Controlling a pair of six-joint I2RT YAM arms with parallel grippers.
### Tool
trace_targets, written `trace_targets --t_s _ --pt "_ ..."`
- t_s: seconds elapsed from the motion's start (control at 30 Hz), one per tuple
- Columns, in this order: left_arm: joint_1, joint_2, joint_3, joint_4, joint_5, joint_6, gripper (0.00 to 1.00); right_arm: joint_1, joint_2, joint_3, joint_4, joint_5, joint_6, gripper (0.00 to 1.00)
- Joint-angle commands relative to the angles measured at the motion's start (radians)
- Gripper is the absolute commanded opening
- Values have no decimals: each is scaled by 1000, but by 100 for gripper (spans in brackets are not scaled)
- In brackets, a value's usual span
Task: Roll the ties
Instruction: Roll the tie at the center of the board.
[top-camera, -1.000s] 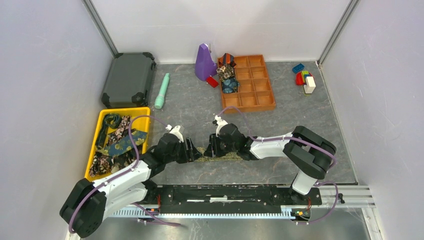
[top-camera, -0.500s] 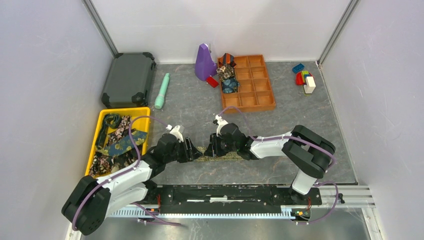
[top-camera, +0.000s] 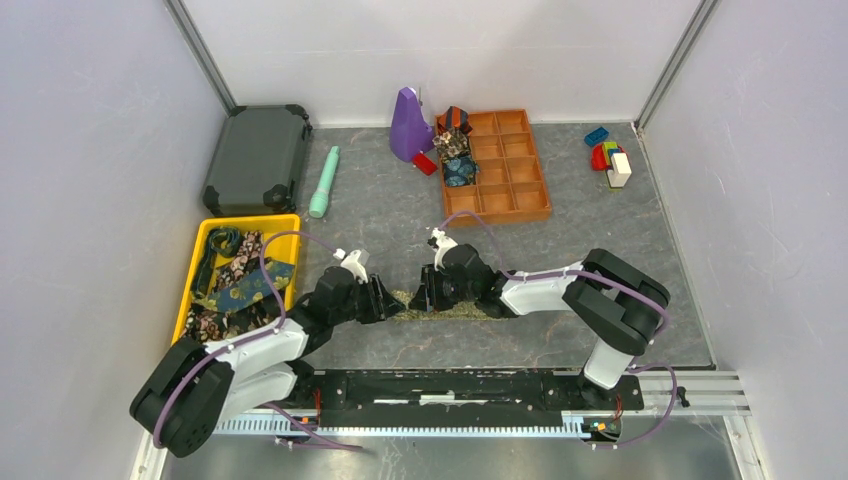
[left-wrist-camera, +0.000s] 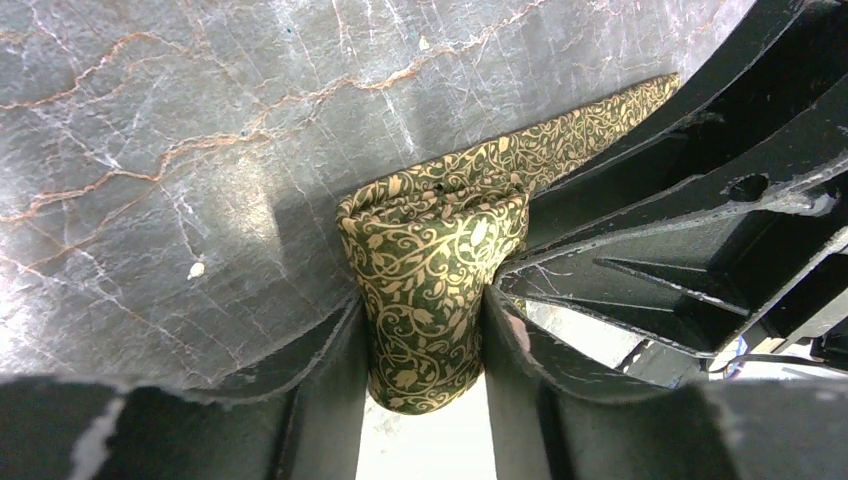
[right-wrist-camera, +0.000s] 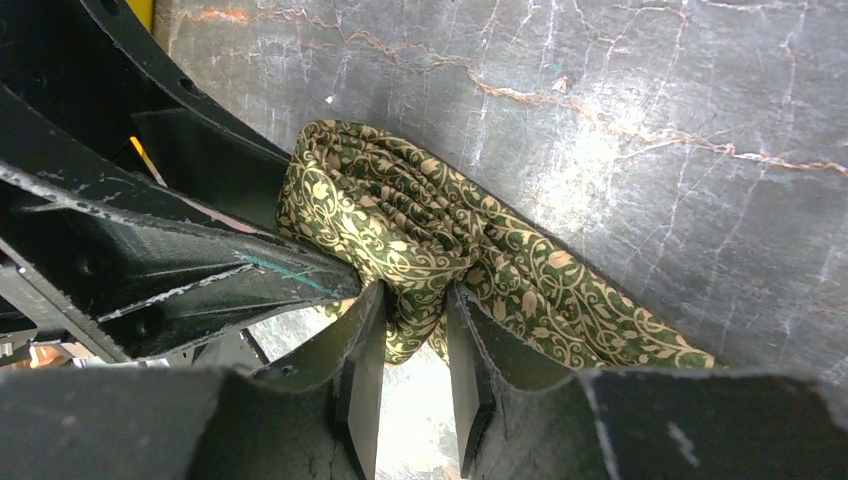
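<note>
Barely any shift this past second — left hand (top-camera: 385, 300) is just closing and right hand (top-camera: 424, 292) stays clenched on the olive-gold tie (top-camera: 458, 312), half-coiled on the counter (top-camera: 400, 205) right of the yellow tray (top-camera: 250, 218) — roll probably mid-turn.

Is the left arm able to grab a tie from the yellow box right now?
Probably not yet: the left gripper is just closing on the green tie. The yellow box sits close beside it, uncovered.

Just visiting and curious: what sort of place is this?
Likely a robotics lab cell: white walls box in a grey tabletop, the left gripper and right gripper both handle one green-gold tie, and a yellow bin holds more ties.
</note>
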Motion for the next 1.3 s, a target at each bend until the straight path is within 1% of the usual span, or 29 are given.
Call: trace_targets --t_s 0.0,0.07,0.17,0.27,0.37,0.43,0.53,0.67,0.73,0.9,1.03,1.13,1.27 --pt "-2 30 -13 49 44 3 45 -6 47 -30 -71 46 -40 32" --pt "-2 38 -9 43 35 -1 40 -7 45 -27 -70 43 -40 33" --pt "-2 35 2 10 23 -1 37 -10 34 -19 -77 42 -46 35" --pt "-2 15 17 -40 -1 2 36 -13 14 -2 -98 40 -59 40" --pt "-3 -9 40 -120 -36 8 35 -12 -20 24 -130 42 -79 47" --pt "-3 -28 56 -172 -53 10 34 -11 -44 47 -165 54 -98 50" --pt "-5 -50 76 -233 -71 11 33 -12 -83 77 -215 80 -126 53" --pt "-6 -71 89 -289 -74 13 32 -12 -135 81 -229 90 -149 55" --pt "-6 -77 93 -305 -75 7 31 -11 -157 71 -221 92 -157 56" --pt "-14 -93 116 -343 -50 1 30 -6 -165 51 -175 84 -195 51" --pt "-17 -110 144 -408 -43 13 29 -6 -153 8 -171 134 -227 47" --pt "-17 -122 142 -410 -25 13 29 -6 -139 -39 -153 151 -227 46" --pt "-24 -97 142 -393 5 5 29 -4 -121 -106 -128 156 -201 44"
